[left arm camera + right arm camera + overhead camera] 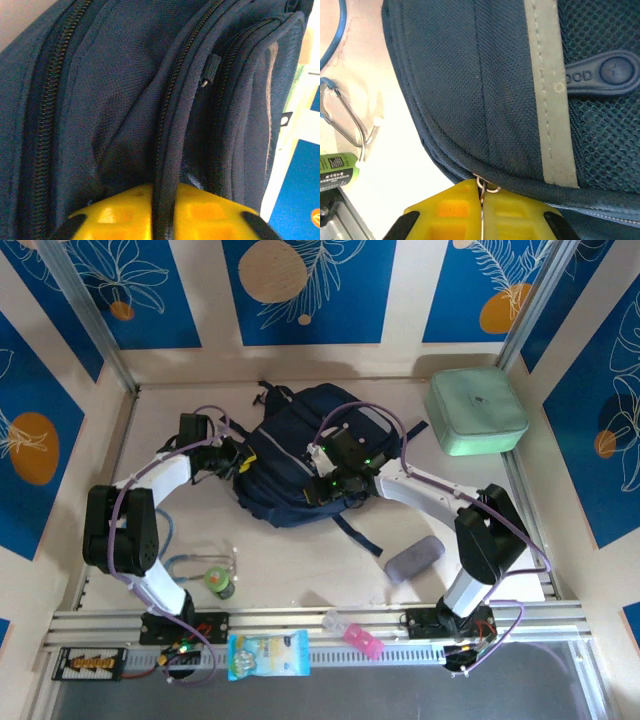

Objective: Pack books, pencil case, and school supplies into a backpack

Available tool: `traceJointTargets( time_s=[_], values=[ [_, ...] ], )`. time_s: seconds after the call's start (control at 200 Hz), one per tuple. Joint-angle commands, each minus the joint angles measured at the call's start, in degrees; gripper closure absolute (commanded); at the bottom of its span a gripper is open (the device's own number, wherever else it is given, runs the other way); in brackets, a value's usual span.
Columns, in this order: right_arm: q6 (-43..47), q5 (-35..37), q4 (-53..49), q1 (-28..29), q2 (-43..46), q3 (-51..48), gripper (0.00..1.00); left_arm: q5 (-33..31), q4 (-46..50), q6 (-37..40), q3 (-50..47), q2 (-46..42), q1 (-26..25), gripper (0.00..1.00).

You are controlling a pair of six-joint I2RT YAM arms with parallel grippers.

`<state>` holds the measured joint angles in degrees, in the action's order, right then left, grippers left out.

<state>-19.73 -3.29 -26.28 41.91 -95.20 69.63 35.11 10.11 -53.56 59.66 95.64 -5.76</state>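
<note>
Right gripper (482,200) closed, yellow fingers pinching a metal zipper ring (490,188) at the backpack's (485,85) lower edge. Left gripper (161,210) clamped on a dark piped seam (167,150) of the backpack. In the top view the backpack lies flat mid-frame between both grippers. Its long axis runs roughly top to bottom and a strap (358,533) trails lower right. Inside hidden. Mint-green case (477,412) upper right, well apart. Grey pouch (413,558) lower right.
</note>
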Motion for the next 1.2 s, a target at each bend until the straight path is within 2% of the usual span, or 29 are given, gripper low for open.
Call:
traceJointTargets(
  time_s=[0.0,0.125,0.235,0.39,0.525,0.66,0.83,0.915,1.065,1.195],
  values=[
    [-6.4,-2.8,3.2,0.2,0.9,-0.1,0.83,-1.4,-0.6,-1.4,-1.2,-2.7,-0.4,0.75],
    [-10.7,-4.1,5.7,-2.5,7.7,-6.6,0.62,-6.5,8.9,5.4,-0.6,-5.8,0.0,0.62],
    [-15.6,-5.0,6.7,-5.9,13.3,-11.1,0.52,-11.8,16.0,10.8,-0.9,-10.4,0.0,0.55],
    [-28.7,-5.2,8.1,-11.6,14.9,-13.1,0.48,-15.4,20.0,15.0,-2.4,-16.8,-1.7,0.49],
    [-36.5,-5.7,8.1,-12.4,10.5,-10.1,0.49,-20.7,23.3,19.1,-0.7,-20.3,-8.5,0.46],
    [-42.3,-6.1,8.1,-12.0,5.0,-7.0,0.53,-26.0,25.1,22.8,1.2,-20.8,-17.0,0.45],
    [-43.4,-3.3,7.3,-11.1,-0.3,-2.9,0.58,-27.9,22.7,24.6,1.2,-18.9,-25.3,0.46],
    [-43.0,-3.1,7.8,-10.9,-2.1,-1.5,0.66,-28.2,21.6,25.8,1.9,-17.2,-28.2,0.49],
    [-41.9,-3.4,8.0,-10.9,-2.8,0.0,0.88,-27.3,18.9,27.3,2.9,-13.7,-32.3,0.53],
    [-41.5,-3.7,8.5,-10.9,-1.1,0.4,0.96,-28.5,17.9,27.9,4.3,-10.6,-35.2,0.58]
  ],
)
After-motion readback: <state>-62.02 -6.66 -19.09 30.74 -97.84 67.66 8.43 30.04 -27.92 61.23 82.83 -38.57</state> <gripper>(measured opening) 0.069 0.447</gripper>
